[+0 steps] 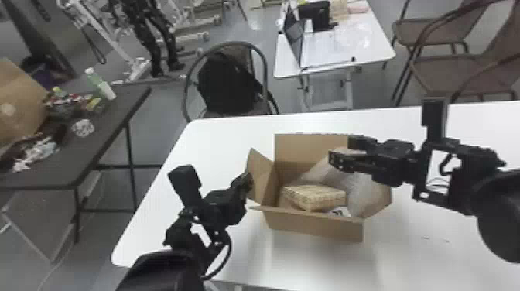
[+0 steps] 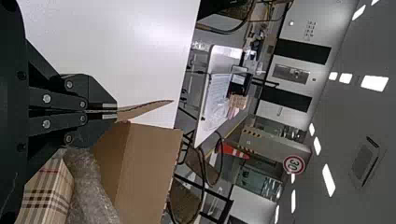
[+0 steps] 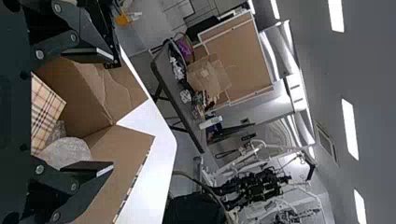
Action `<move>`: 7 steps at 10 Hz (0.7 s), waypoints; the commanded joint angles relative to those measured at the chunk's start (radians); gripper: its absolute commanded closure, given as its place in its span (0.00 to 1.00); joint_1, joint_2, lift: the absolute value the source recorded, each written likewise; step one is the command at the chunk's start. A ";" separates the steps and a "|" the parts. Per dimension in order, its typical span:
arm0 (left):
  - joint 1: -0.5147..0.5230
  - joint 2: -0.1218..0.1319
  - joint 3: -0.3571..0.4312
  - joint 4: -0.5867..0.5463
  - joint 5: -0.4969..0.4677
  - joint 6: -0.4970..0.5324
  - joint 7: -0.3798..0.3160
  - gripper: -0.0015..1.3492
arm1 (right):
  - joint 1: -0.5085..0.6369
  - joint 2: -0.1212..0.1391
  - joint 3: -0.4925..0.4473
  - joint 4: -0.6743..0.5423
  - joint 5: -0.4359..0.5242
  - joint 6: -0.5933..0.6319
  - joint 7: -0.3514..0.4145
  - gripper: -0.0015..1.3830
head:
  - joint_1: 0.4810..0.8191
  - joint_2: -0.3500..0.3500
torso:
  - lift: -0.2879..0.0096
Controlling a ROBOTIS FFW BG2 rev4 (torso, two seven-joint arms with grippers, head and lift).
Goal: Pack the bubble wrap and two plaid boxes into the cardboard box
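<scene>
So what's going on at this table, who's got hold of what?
The robot is packing a cardboard box that stands open on the white table. Its left gripper pinches one side flap. Its right gripper is open and empty above the box. Inside are bubble wrap and a plaid box; whether the second plaid box is in there too, I can't tell.

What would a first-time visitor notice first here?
Probably the two black grippers: the left one is shut on a side flap of the open cardboard box, and the right one hangs open over the box. Inside, a plaid box lies beside puffy, translucent bubble wrap.
</scene>
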 commanded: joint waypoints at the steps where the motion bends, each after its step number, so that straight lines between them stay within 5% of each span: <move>1: 0.000 -0.003 0.000 -0.001 0.001 0.000 0.000 0.88 | 0.000 0.001 -0.031 -0.002 0.006 0.003 0.024 0.11 | 0.63 1.00 | 0.67; 3: 0.000 -0.003 0.000 0.000 0.003 -0.002 0.000 0.88 | 0.088 0.006 -0.140 -0.131 0.106 -0.035 0.004 0.12 | 0.63 1.00 | 0.67; 7: 0.008 -0.003 0.007 -0.001 0.011 -0.011 -0.002 0.88 | 0.398 0.015 -0.340 -0.429 0.307 -0.163 -0.215 0.12 | 0.63 0.85 | 0.67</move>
